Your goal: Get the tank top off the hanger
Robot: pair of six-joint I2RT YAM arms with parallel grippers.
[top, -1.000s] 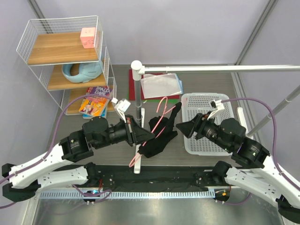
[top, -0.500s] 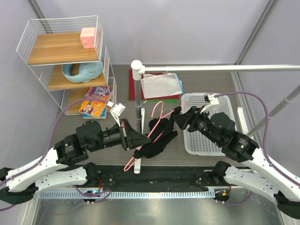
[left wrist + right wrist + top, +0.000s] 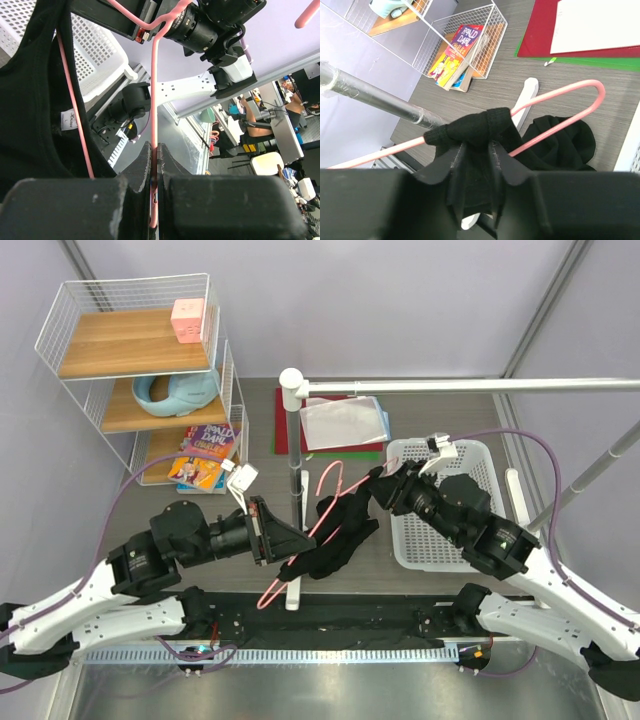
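The hanger (image 3: 154,100) lies slantwise above the table. Its long axis runs from near-left to far-right, and its hook sticks out from the middle, just beside the pole (image 3: 291,430). The tank top (image 3: 330,550) hangs bunched about the hanger's middle, with one strap drawn up toward the far-right end.

At the far left, the shelf (image 3: 110,340) holds a pink cube (image 3: 188,320) on top, a teal neck pillow on the middle tier and books (image 3: 205,452) at the bottom. The basket (image 3: 410,540) sits under my right arm, just right of the tank top.

My left gripper (image 3: 155,150) is clenched on the hanger's wire near its near end. The wire runs straight out between my fingers, and the black cloth hangs just to one side. My right gripper (image 3: 476,150) pinches the strap where it loops over the wire, with the rest of the tank top slumped below and beyond it.
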